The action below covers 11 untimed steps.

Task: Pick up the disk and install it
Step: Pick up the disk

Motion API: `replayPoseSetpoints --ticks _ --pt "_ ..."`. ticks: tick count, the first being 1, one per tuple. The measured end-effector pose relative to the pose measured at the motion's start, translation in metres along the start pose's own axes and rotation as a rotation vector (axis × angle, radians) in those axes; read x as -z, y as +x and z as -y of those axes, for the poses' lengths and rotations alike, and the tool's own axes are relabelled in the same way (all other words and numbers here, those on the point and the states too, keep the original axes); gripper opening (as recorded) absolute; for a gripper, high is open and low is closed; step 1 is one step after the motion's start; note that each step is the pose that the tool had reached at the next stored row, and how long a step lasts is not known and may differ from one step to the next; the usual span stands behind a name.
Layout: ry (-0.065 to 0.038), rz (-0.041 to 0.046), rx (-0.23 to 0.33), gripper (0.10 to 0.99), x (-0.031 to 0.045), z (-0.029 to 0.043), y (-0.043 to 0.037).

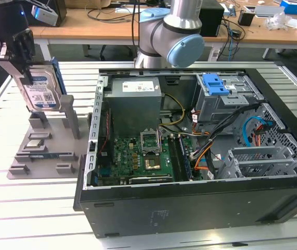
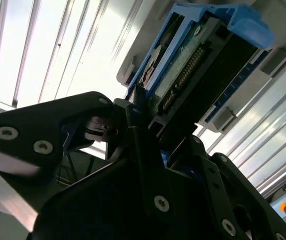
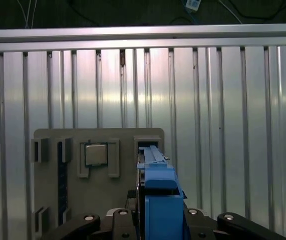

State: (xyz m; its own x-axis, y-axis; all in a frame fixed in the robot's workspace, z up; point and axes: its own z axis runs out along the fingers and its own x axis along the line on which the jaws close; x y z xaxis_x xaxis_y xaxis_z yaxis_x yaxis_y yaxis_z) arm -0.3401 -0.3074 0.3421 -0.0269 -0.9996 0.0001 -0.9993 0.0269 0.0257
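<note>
Exterior view: black fingers (image 1: 23, 52) closed on the upper corner of the silver hard disk in its blue plastic carrier (image 1: 41, 91). The disk is held upright over the grey slotted parts holder (image 1: 44, 151) at the exterior view's left, on the slatted aluminium table (image 1: 13, 208). Cannot tell whether its lower edge is clear of the slot.

Judgement: lift straight along the slot with a firm grip, so the carrier does not snag the posts.

Open black computer case (image 1: 190, 208) close beside the holder, to the exterior view's right. Blue-handled grey drive bay (image 1: 216, 86) inside, black cables (image 1: 231, 120) draped just beside it. Cables and case wall are likely obstructions.

Second wrist view: fingers clamp both faces of the disk; connector edge exposed.

First wrist view: carrier edge-on above the holder; square processor chip (image 3: 96, 154) seated in a neighbouring pocket.
</note>
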Motion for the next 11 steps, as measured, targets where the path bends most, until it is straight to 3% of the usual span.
replayPoseSetpoints --ticks 11 --pt "0.0 0.0 0.0 0.365 0.0256 -0.0006 -0.0001"
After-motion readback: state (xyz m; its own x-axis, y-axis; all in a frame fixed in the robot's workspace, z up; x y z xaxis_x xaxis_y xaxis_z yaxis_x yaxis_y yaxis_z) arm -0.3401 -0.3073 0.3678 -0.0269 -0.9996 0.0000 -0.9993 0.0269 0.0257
